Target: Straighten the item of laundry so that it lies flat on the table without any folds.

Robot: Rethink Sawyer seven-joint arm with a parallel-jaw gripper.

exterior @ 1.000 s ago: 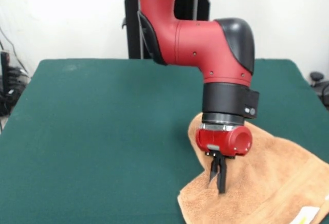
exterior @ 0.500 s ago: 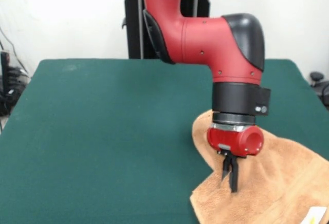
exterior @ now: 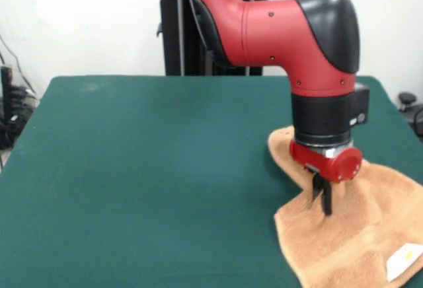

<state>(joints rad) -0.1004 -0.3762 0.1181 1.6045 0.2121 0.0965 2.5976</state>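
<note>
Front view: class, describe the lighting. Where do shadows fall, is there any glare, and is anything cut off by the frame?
Front view: soft, even light; a faint shadow lies on the table beside the towel under the arm; mild sheen on the arm's red shell, no harsh glare; the gripper looks dark against the towel; the towel runs off the right and bottom edges.
</note>
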